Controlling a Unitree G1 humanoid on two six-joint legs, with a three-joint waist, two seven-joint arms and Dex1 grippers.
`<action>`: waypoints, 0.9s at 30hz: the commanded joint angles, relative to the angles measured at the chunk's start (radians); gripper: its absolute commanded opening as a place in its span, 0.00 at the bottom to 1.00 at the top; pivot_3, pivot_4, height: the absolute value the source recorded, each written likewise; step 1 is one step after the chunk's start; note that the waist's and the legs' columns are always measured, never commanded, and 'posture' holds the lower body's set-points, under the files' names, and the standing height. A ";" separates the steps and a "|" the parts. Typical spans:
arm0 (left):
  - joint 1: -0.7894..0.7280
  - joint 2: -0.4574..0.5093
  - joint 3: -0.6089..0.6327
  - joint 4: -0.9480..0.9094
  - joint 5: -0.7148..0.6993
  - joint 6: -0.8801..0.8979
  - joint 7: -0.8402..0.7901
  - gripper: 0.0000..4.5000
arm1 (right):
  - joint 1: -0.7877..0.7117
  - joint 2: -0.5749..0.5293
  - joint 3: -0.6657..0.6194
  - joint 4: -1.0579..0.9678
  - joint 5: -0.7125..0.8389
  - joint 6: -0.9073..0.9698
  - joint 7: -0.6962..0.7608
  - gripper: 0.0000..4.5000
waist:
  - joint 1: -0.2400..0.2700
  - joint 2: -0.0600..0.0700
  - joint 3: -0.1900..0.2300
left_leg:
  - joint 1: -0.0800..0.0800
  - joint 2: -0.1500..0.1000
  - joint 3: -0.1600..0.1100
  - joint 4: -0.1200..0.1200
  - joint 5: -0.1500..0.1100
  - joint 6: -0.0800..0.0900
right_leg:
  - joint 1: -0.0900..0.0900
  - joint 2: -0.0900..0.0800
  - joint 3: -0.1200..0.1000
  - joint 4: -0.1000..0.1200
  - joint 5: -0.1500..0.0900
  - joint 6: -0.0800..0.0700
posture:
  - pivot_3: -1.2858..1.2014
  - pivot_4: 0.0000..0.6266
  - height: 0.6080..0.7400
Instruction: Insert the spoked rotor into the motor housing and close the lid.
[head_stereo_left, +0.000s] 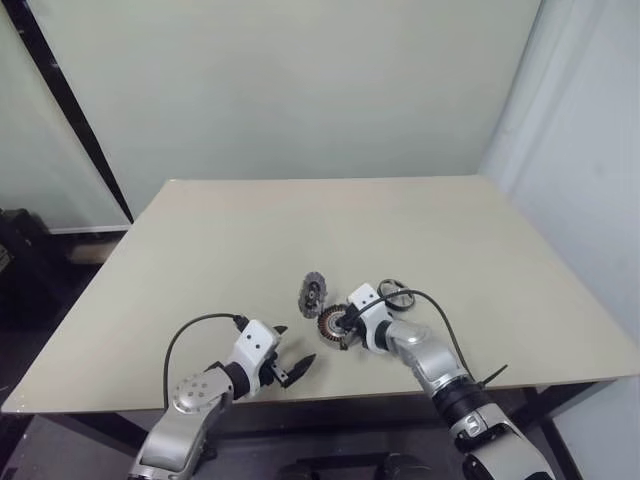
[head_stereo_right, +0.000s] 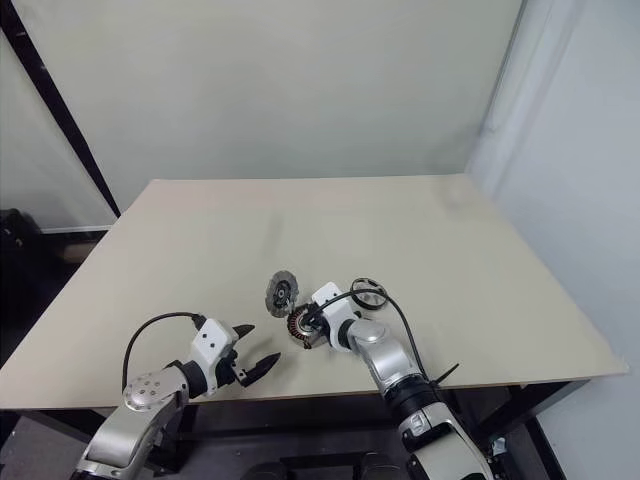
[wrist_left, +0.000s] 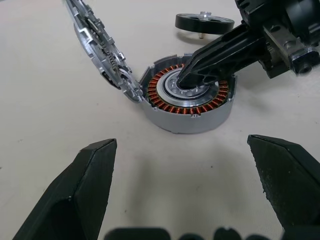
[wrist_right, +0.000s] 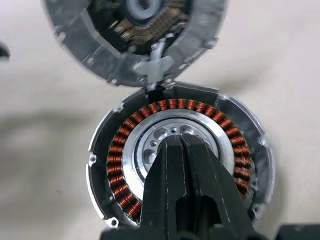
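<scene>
The motor housing (wrist_right: 117, 150), a silver disc with copper windings around a silver hub, lies open on the table near the front edge (head_stereo_left: 330, 322). Its lid (wrist_right: 100, 55) stands tilted up, hinged at the housing's far rim (head_stereo_left: 313, 293). My right gripper (wrist_right: 178, 145) is shut, its tips resting on the hub with nothing seen between them. The spoked rotor (wrist_left: 204, 22), black-rimmed, lies on the table just behind my right hand (head_stereo_left: 396, 295). My left gripper (head_stereo_left: 290, 370) stands wide open and empty, a little short of the housing (wrist_left: 187, 107) and to its left.
The beige table (head_stereo_left: 250, 230) stretches far back toward a plain wall. Its front edge runs just under both hands. Dark equipment (head_stereo_left: 15, 245) stands on the floor off the table's left side.
</scene>
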 joint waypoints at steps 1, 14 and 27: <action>-0.018 -0.005 0.000 -0.036 0.002 -0.015 0.004 1.00 | -0.018 0.010 -0.105 -0.155 0.102 0.081 -0.015 0.20 | 0.000 0.000 0.000 | 0.000 0.000 0.000 0.000 0.000 0.000 | 0.000 0.000 0.000 0.000 0.000 0.000 | 0.52 0.00 1.00; -0.032 -0.018 -0.012 -0.023 0.002 -0.017 -0.004 1.00 | -0.065 0.019 -0.513 -0.210 0.340 0.262 -0.304 1.00 | 0.000 0.000 0.000 | 0.000 0.000 0.001 -0.001 0.000 0.000 | 0.000 0.000 0.000 0.000 0.000 0.000 | 0.52 0.00 1.00; -0.044 -0.016 -0.013 -0.023 -0.002 -0.014 -0.014 1.00 | -0.209 0.030 -0.883 0.145 0.610 0.410 -0.562 1.00 | -0.006 0.003 0.000 | 0.000 0.000 0.001 -0.004 0.000 0.001 | 0.000 0.001 0.001 -0.002 0.001 0.002 | 0.52 0.00 1.00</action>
